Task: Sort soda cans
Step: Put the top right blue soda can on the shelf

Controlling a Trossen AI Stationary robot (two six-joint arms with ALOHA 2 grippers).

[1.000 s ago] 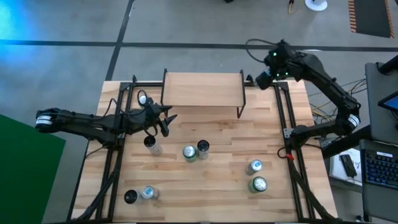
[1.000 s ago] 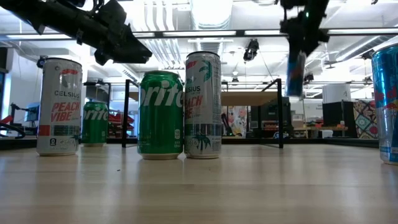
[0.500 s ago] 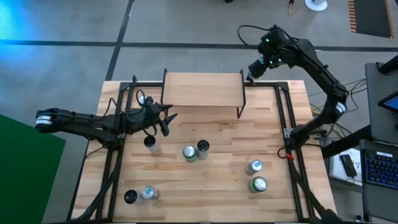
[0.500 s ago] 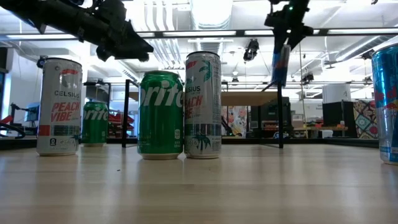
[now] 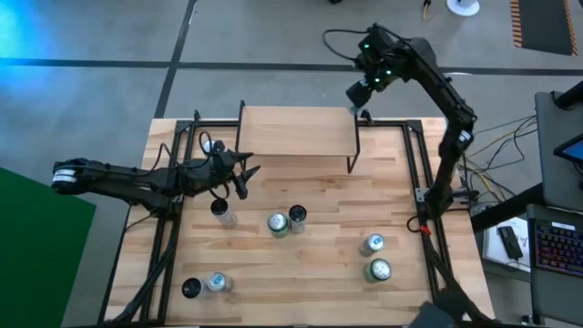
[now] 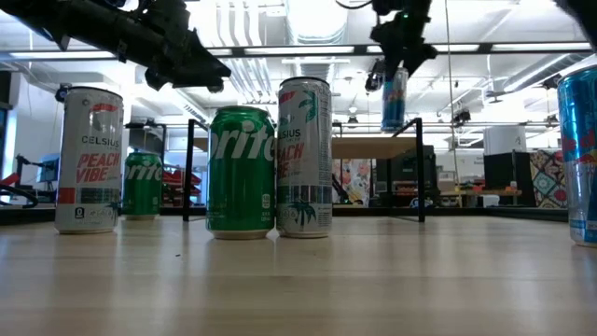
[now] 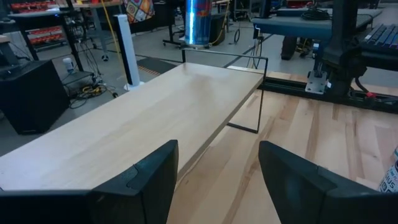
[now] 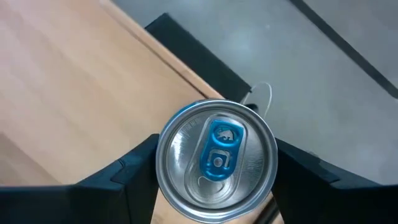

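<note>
My right gripper [image 5: 358,95] hangs high over the far right end of the raised wooden shelf [image 5: 296,132], shut on a blue soda can [image 6: 394,98] whose silver top with a blue tab [image 8: 216,160] fills the right wrist view. My left gripper [image 5: 248,173] is open and holds nothing, level with the shelf's near left corner and pointing along the shelf [image 7: 155,112]. Green, black and pale cans stand upright on their bases on the table, among them a green one [image 6: 241,173] and a pale one [image 6: 305,157]. My right gripper pinches the blue can's upper side wall, just under the rim [image 8: 163,163], between its two fingers [image 8: 130,174]. The fingers come from above, pointing steeply down, one on each side of the can. The can hangs upright below them, clear of the shelf and table.
Cans stand in pairs: mid-table [image 5: 287,220], near right [image 5: 375,257], near left [image 5: 204,284]. Single cans stand below my left arm [image 5: 221,211] and behind it [image 5: 209,144]. Black metal frame rails [image 5: 421,173] run along both table sides.
My right gripper has carried the blue can up and toward the table's left along the far edge, from beyond the far right corner to above the shelf's right end. The can has stayed upright in the hold.
</note>
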